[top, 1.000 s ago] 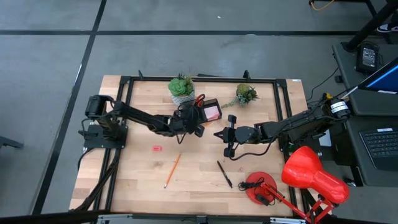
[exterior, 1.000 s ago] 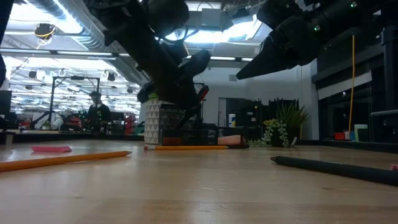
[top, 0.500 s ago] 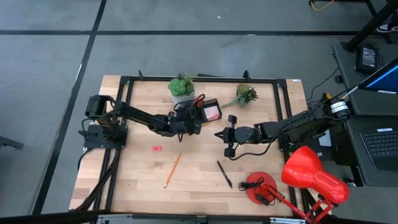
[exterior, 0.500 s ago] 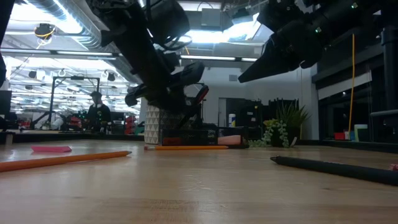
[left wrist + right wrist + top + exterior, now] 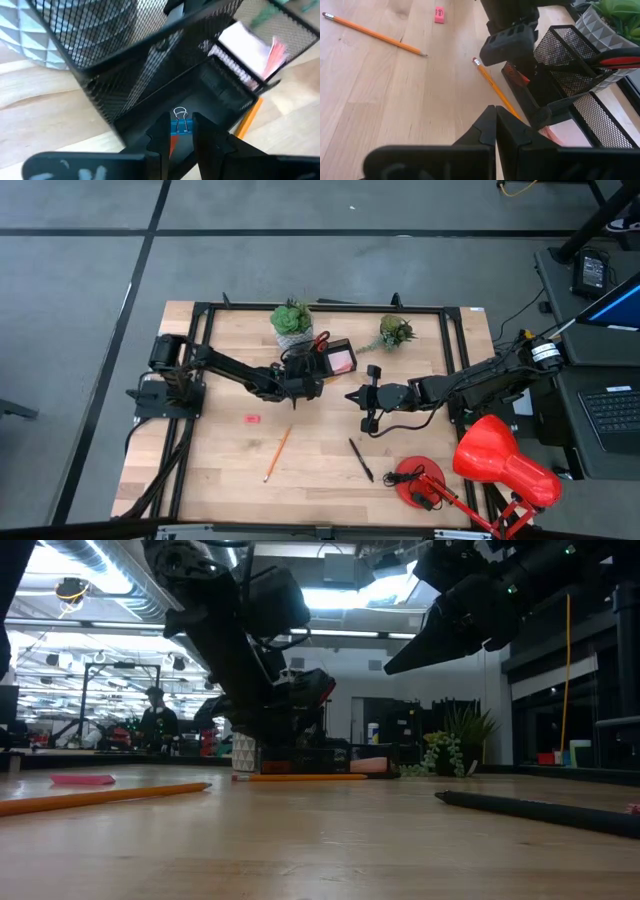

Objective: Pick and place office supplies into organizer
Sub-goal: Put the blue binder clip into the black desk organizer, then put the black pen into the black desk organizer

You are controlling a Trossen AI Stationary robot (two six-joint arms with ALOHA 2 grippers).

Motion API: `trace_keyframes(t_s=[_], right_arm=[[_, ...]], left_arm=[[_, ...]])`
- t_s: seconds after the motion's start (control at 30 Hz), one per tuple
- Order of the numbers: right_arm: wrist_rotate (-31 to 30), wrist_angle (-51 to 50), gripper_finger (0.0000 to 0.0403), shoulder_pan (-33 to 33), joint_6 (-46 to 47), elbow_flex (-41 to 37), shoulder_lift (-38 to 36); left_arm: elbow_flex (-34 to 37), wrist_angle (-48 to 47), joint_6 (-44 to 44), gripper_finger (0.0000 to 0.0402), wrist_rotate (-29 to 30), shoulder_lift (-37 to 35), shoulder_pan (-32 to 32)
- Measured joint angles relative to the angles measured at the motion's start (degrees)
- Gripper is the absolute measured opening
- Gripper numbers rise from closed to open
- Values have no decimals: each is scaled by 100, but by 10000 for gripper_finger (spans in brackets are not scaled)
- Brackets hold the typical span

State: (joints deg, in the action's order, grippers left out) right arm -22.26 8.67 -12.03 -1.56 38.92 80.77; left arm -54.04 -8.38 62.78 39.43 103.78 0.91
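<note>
The black mesh organizer (image 5: 330, 343) stands at the far middle, with red-handled scissors (image 5: 321, 338) and a pink sticky-note pad (image 5: 343, 360) in it. My left gripper (image 5: 180, 125) hangs over its low front compartment (image 5: 210, 100), shut on a small blue binder clip (image 5: 180, 126). One orange pencil (image 5: 495, 87) lies against the organizer's front, another (image 5: 277, 453) nearer me. A pink eraser (image 5: 252, 418) and a black pen (image 5: 361, 459) lie on the table. My right gripper (image 5: 350, 394) hovers shut and empty right of centre. My left gripper pinches the clip's blue body (image 5: 180, 129) between its two fingertips, slanting down from the table's left. The clip's silver wire loop (image 5: 180, 113) sticks out past the tips. The clip is clear of the tray floor. A red sliver (image 5: 172, 145) shows behind it; held or not, I cannot tell.
Two green potted plants (image 5: 291, 320) (image 5: 395, 332) flank the organizer at the far edge. A red desk lamp (image 5: 500, 465) with its round base (image 5: 420, 483) fills the near right corner. A person (image 5: 155, 715) stands far behind the table.
My left gripper has come down toward the organizer's front compartment, tipping further downward and rolling a little, still shut on the clip. The pencils, pen and eraser lie where they were.
</note>
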Motion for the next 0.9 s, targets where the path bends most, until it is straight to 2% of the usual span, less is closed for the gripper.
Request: trace_keyframes(t_s=[0.3,0.77,0.9], right_arm=[[0,0,10,0,0,0,0],[0,0,10,0,118,0,0],[0,0,10,0,116,0,0]], left_arm=[[0,-1,54,70,6,9,-33],[0,128,-54,120,171,9,-30],[0,408,-536,124,129,-20,55]])
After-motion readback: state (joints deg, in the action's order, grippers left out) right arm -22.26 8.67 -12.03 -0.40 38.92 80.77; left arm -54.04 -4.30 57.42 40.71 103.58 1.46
